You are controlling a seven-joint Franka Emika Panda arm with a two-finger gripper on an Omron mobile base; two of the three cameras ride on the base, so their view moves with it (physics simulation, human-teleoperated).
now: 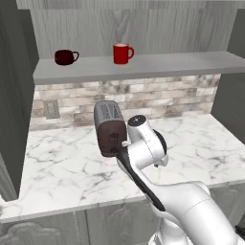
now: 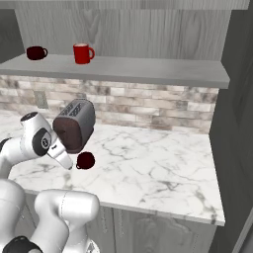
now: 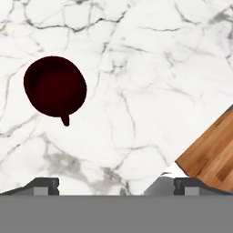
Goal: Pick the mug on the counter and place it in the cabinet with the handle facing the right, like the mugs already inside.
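Observation:
The squat dark maroon mug [image 2: 85, 160] stands upright on the white marble counter [image 2: 158, 168], just in front of the toaster. From above, in the hand view, the mug [image 3: 54, 86] lies at upper left, its small loop handle [image 3: 65, 120] pointing toward the bottom of that picture. My gripper [image 3: 117, 186] hovers above the counter [image 3: 150, 68], open, with nothing between its fingers, and the mug sits off to the left of its centre line. On the cabinet shelf [image 1: 167, 64] stand a maroon mug [image 1: 64, 57] and a red mug [image 1: 122, 53], handles to the right.
A silver and brown toaster [image 1: 109, 128] sits mid-counter by the brick backsplash, close behind the mug. The counter's front edge and wooden floor [image 3: 211, 154] show at the hand view's lower right. A wall outlet [image 1: 51, 109] is at left. Dark cabinet side walls flank the counter.

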